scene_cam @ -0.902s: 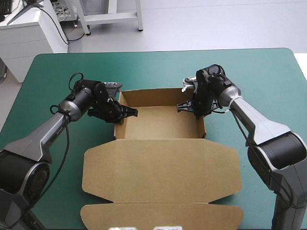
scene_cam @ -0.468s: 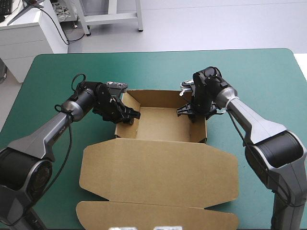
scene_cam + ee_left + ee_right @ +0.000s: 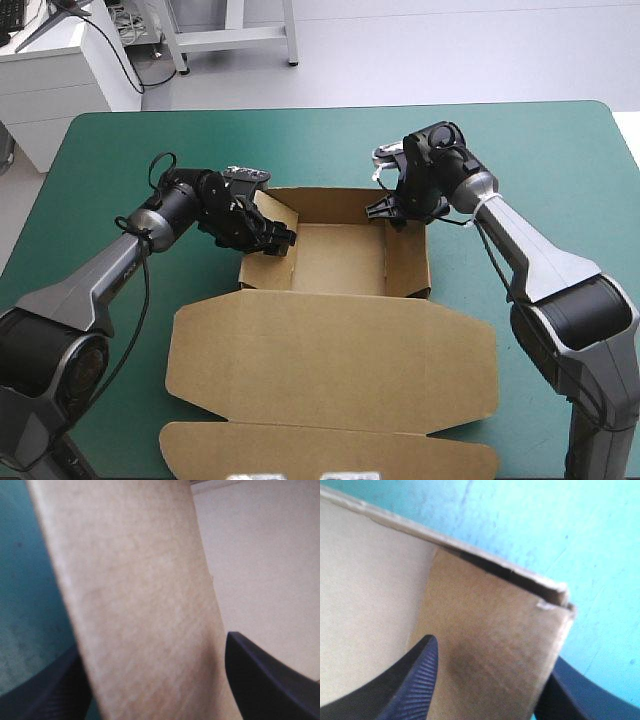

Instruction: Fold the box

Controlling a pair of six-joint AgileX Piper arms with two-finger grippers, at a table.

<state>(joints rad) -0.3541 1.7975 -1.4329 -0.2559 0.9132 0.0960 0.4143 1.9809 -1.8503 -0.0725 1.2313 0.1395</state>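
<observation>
Right, the box (image 3: pixel 335 262) sits in the middle of the table (image 3: pixel 540 140), with its tray half toward the far edge and the big lid (image 3: pixel 335 345) lying flat toward the near edge. Both arms are at the tray's side walls.

The left gripper (image 3: pixel 272 238) has the left wall (image 3: pixel 278 213) pinched. Its black fingers (image 3: pixel 42 692) sit one outside over the teal-green cover and one inside the tray. That wall leans inward, held that way, I'd say, so it can be rolled over and tucked down.

On the other side, the right gripper (image 3: pixel 388 212) has let go of the right wall (image 3: pixel 408 258) at its far corner, where it meets the back wall (image 3: pixel 335 202). Its fingers (image 3: pixel 412 682) are partly open, with only the board between them. That wall stands upright, and the corner grip looked meant to keep the end tab seated behind the back wall.

From the left wrist the board fills nearly everything, so I can't quite tell how far that fold has gone. The lid is untouched, so it's walls first. The risk is a wall springing back once let go.
</observation>
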